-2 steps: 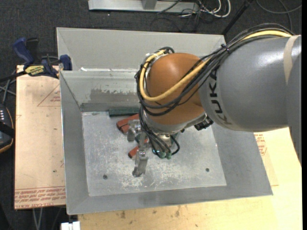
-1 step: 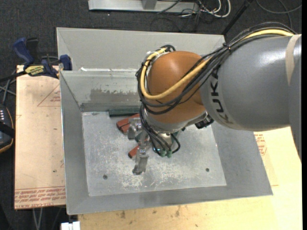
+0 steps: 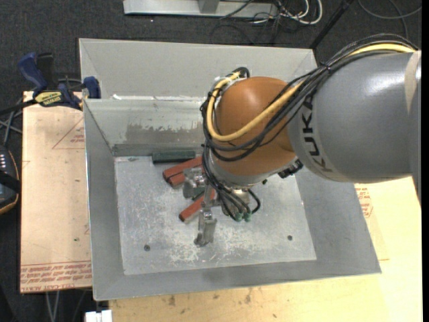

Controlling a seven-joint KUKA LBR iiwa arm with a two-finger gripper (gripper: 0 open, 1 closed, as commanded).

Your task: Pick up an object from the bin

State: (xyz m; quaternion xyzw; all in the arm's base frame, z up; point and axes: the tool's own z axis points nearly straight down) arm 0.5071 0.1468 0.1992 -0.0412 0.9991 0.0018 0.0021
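- Grey metal bin fills the mid frame. Its floor is scuffed and mostly bare on the left half.
- Dark, long bar lies flat along the foot of the back wall, left of ctr.
- Just below it is a red-brown block, lying at a slant. Its right end runs in under the robot's wrist.
- Small grey metal bits sit by that block's right end, too cluttered to name.
- Lower down, near frame ctr, is a red-brown strip, tilted w/ its low end to the left. Its upper right end meets the gripper, but can't say if it's touching or gripped.
- Gripper points down at the bin floor just right of the strip, tip close to the floor. Wide or narrow, can't tell from here.
- Small green bit lies right of the gripper, amid dark cable loops under the wrist.
- Orange cover sits over the wrist above all this, w/ yellow and black cables strapped across it.
- Big grey arm comes in from the right edge of the frame, over the bin's right wall.
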